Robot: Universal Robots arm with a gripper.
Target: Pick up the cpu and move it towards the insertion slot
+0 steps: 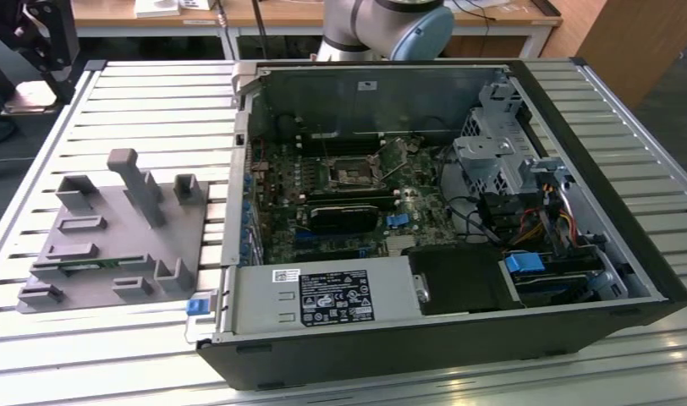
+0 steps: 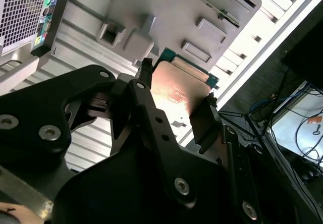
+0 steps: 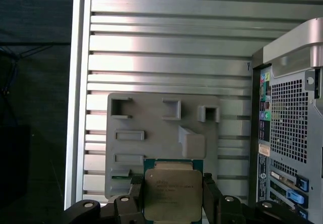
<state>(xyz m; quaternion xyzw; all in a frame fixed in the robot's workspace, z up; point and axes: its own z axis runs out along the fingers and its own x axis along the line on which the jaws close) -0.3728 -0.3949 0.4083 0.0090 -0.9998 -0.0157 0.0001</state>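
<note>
The cpu point(image 3: 173, 196) is a thin square chip with a pale metal top and a green edge. My gripper point(image 3: 172, 183) is shut on it, one black finger point(image 3: 135, 191) on each side. Both wrist views show it held high above the grey plastic fixture point(image 3: 151, 148), well off the table. In the second wrist view the cpu point(image 2: 179, 90) sits tilted between the fingertips of the gripper point(image 2: 177, 82). The insertion slot point(image 1: 353, 173), a small dark square socket with a metal frame, lies on the motherboard inside the open computer case point(image 1: 434, 211) in the exterior view.
The grey fixture point(image 1: 107, 245) with upright posts stands on the slatted metal table point(image 1: 151, 110), at the exterior view's left of the case. A black card point(image 1: 343, 216), cables and drive cages crowd the case around the socket. The arm's base point(image 1: 389, 30) stands behind the case.
</note>
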